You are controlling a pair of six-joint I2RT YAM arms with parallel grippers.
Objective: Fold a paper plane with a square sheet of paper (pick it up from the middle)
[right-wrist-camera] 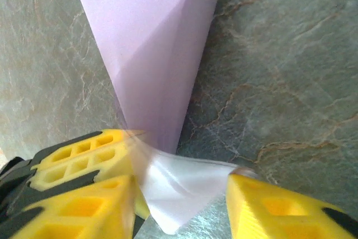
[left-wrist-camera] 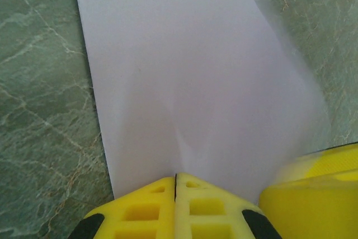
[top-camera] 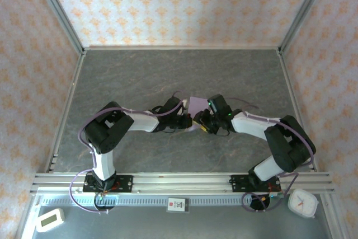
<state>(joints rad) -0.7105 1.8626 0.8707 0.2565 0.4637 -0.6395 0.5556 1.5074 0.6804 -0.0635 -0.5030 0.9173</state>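
Where the two arms meet at mid-frame in the top view, one sheet of paper [top-camera: 197,106] lies on the grey table [top-camera: 168,71], partly folded. One white timer [top-camera: 49,220] sits at the lower left, one label card [top-camera: 177,204] at bottom centre and one white clock [top-camera: 302,203] at the lower right, all well apart from the paper.

The left gripper [left-wrist-camera: 176,178] has its jaws pressed together on the sheet's bottom edge. From there the sheet runs lengthwise to the top of the frame. A yellow finger [left-wrist-camera: 313,188] of the other arm crowds the lower right.

In the right wrist view the sheet tapers downward. Its narrow end lies between the right gripper's [right-wrist-camera: 184,163] half-spread jaws.
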